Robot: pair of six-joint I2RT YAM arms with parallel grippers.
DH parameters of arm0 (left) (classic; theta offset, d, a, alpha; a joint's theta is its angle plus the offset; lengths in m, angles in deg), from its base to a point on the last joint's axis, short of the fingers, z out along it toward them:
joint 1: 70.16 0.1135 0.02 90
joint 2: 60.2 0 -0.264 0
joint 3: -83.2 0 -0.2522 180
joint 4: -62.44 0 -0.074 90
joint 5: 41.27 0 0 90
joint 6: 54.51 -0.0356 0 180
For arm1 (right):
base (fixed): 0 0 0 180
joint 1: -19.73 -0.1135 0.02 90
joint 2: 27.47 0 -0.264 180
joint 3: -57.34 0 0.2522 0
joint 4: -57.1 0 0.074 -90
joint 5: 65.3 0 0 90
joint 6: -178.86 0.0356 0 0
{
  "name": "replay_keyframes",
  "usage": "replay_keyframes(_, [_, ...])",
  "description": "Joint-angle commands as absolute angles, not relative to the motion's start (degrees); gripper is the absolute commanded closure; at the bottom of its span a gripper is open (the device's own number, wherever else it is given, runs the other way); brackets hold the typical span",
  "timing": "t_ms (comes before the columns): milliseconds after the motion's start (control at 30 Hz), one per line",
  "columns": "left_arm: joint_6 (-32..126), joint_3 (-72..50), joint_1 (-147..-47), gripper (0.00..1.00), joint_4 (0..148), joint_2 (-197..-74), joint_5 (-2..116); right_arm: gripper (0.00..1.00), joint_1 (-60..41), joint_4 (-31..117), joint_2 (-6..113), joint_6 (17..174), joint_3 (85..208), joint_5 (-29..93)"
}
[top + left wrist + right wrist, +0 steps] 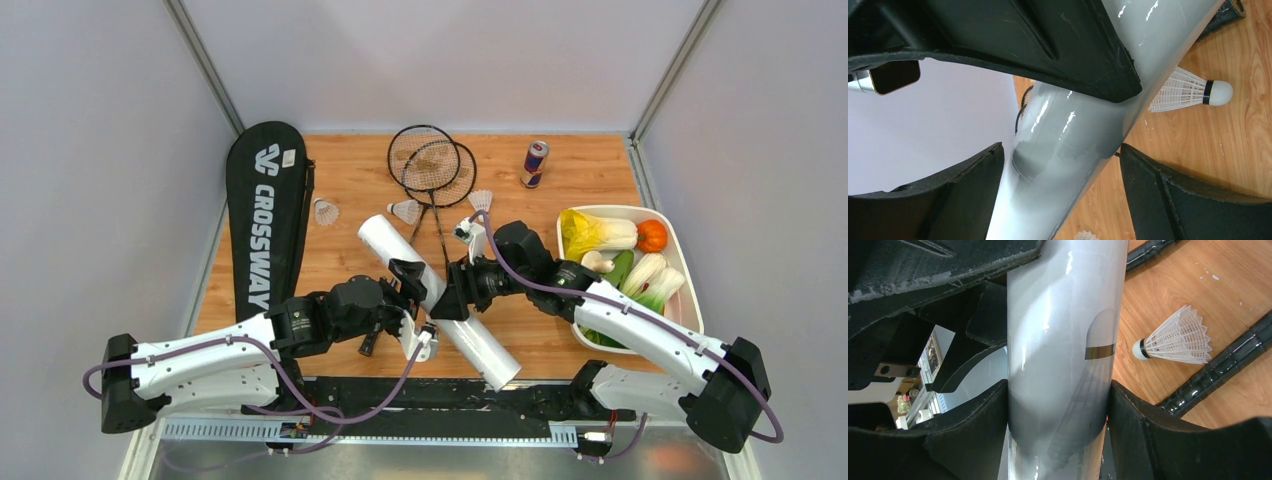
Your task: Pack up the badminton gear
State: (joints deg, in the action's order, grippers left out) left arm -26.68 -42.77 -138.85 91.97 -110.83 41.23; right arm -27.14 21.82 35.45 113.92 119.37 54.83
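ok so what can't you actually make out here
Inside the white tube: its wall hides the contents; the right wrist view shows only a faint shape.
Grip of the left gripper: left wrist view, its fingers flank the tube, contact unclear.
Handle ends of the rackets: top view, they run under the grippers.
Label of the drink can: too small from above.

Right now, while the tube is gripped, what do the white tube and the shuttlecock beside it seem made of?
White tube: smooth glossy plastic or coated card, going by its sharp streaked highlights; which one is unclear. Shuttlecock: matte white ribbed skirt, feather or moulded plastic; rounded white cap with black band, possibly cork or foam.
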Motion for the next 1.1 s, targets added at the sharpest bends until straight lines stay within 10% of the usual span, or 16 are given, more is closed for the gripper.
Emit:
replay_keyframes(0, [-29.02,-42.45,-139.33,0.08,92.86,-111.12,40.82,0.54,-27.48,26.69,35.44,114.61,121.45,57.74])
replay_keyframes(500, [-30.42,-43.01,-139.42,0.26,93.35,-115.99,41.52,0.53,-27.82,24.8,36.65,111.28,122.73,60.36])
replay_keyframes(867, [-17.39,-44.91,-139.33,0.45,90.11,-111.4,37.85,0.07,-24.48,19.02,28.78,109.98,129.26,47.62])
replay_keyframes(1067, [-5.16,-46.17,-139.33,0.45,86.27,-104.15,35.77,0.02,-22.81,20.01,21.15,113.08,135.97,37.28])
